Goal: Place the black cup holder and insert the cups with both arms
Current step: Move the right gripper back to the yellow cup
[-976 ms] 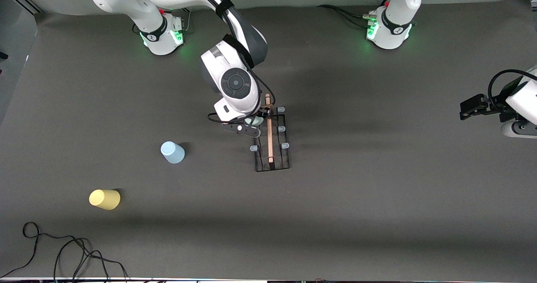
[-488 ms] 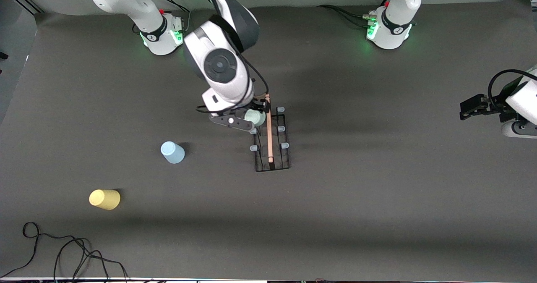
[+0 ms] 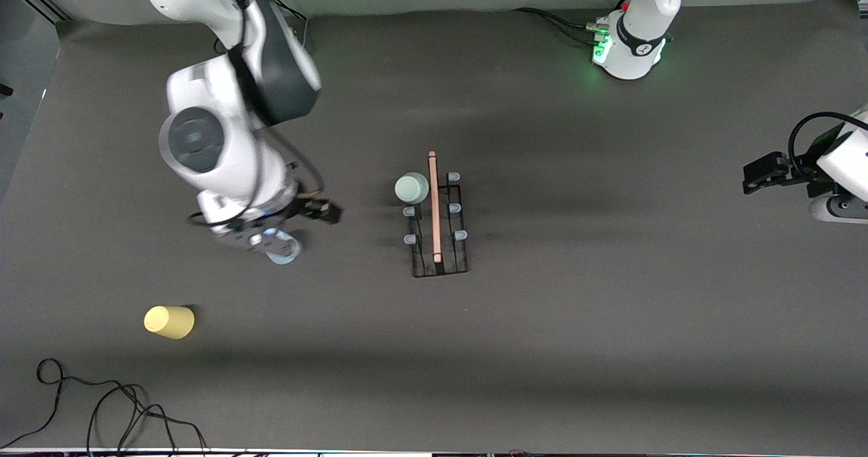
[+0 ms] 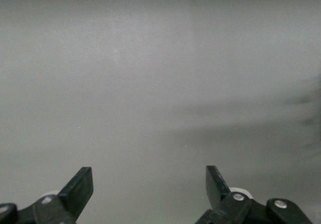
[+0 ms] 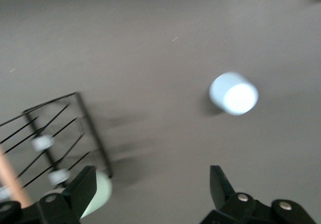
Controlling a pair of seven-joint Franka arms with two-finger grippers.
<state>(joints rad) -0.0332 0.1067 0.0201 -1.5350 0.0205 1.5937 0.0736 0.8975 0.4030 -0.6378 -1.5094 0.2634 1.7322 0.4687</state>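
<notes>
The black cup holder (image 3: 441, 250) lies mid-table, its wooden handle (image 3: 435, 206) pointing toward the bases. A pale green cup (image 3: 411, 188) sits upside down on the peg farthest from the front camera; it also shows beside the rack (image 5: 55, 128) as the green cup (image 5: 100, 191). My right gripper (image 5: 150, 186) hangs open and holds nothing, over the table beside the light blue cup (image 5: 233, 93); the right wrist half hides that blue cup (image 3: 285, 253). The yellow cup (image 3: 169, 322) lies nearer the front camera. My left gripper (image 4: 149, 184) waits open over bare table.
Black cables (image 3: 102, 403) are coiled on the table at the front corner at the right arm's end. The left arm's hand (image 3: 770, 172) hangs at the table's edge at its own end. Both green-lit bases (image 3: 627, 50) stand along the back edge.
The right arm has left the pale green cup on the rack's peg and swung toward its own end of the table, over the light blue cup. The left arm has not moved.
</notes>
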